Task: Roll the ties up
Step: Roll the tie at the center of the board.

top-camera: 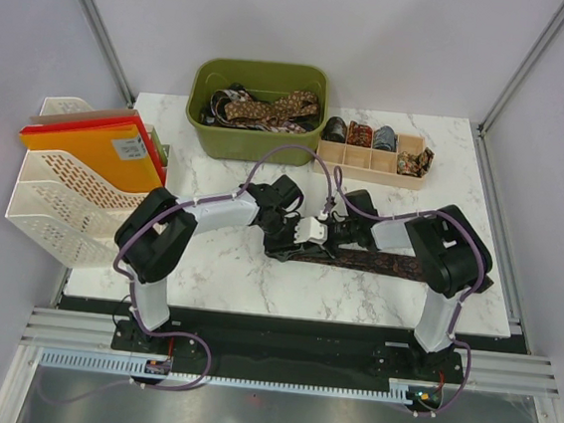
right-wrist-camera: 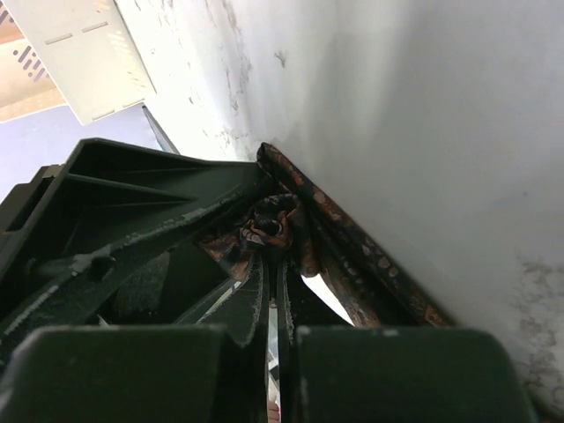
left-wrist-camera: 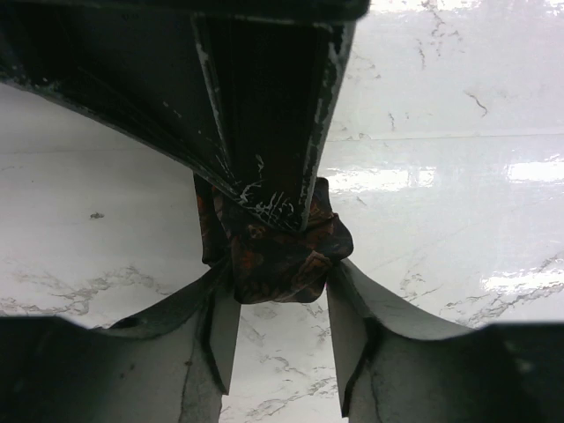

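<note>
A dark brown patterned tie point(top-camera: 377, 263) lies as a flat strip across the marble table, and its left end is bunched into a small roll point(left-wrist-camera: 282, 256). My right gripper point(right-wrist-camera: 275, 256) is shut on that roll point(right-wrist-camera: 275, 222), with the flat strip point(right-wrist-camera: 357, 260) trailing away along the table. In the left wrist view the right gripper's dark fingers point(left-wrist-camera: 264, 132) come down onto the roll from above. My left gripper point(left-wrist-camera: 280, 304) stands open, with the roll sitting just at its fingertips. From above, both grippers meet at mid-table, left point(top-camera: 295, 229) and right point(top-camera: 323, 225).
A green bin point(top-camera: 203, 114) holding several loose ties stands at the back. To its right is a wooden divided tray point(top-camera: 361, 164) with rolled ties. A white file rack point(top-camera: 58, 200) with orange and red folders stands at the left edge. Purple cables run along both arms.
</note>
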Controlling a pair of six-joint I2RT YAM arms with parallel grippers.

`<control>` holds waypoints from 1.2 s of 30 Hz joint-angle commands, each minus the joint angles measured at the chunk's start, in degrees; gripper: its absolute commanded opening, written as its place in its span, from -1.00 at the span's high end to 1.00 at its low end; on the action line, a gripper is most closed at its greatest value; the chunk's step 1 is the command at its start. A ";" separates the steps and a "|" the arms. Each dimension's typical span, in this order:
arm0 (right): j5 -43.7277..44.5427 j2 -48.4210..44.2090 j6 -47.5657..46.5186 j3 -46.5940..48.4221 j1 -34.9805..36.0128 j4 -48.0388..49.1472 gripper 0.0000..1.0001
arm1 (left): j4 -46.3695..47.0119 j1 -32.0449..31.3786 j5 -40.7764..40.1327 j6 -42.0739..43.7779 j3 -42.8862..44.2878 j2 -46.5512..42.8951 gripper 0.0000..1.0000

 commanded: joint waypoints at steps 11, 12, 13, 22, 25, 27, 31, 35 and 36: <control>5.71 2.54 -10.53 3.05 -3.25 -9.61 1.00 | 5.95 1.83 4.05 0.93 -4.25 -4.07 -0.24; 6.06 2.54 -10.89 3.05 -3.34 -10.14 1.00 | 6.03 1.83 3.87 0.93 -4.07 -3.72 -0.25; 6.15 2.63 -11.15 2.87 -3.43 -10.40 1.00 | 6.21 1.92 3.87 1.01 -3.63 -3.54 -0.25; 7.03 4.21 -13.96 3.48 -3.78 -14.70 1.00 | 9.37 1.92 3.87 1.80 -2.92 -3.54 -0.29; 6.16 5.18 -14.49 3.84 -3.69 -14.89 1.00 | 10.16 1.92 4.66 2.95 -2.84 -3.27 -0.34; 5.02 5.62 -14.50 3.75 -3.78 -14.37 1.00 | 10.51 1.92 5.54 3.30 -2.75 -3.10 -0.36; 4.05 5.53 -12.40 2.09 -3.78 -10.51 1.00 | 11.22 1.92 6.94 4.62 -3.10 -2.75 -0.36; 2.46 6.58 -9.32 -0.03 -4.31 -4.62 1.00 | 10.26 1.66 6.77 4.62 -3.01 -2.48 -0.29; 1.68 7.37 -9.05 -0.03 -4.40 -4.00 1.00 | 9.47 1.74 6.51 4.53 -2.75 -2.66 -0.27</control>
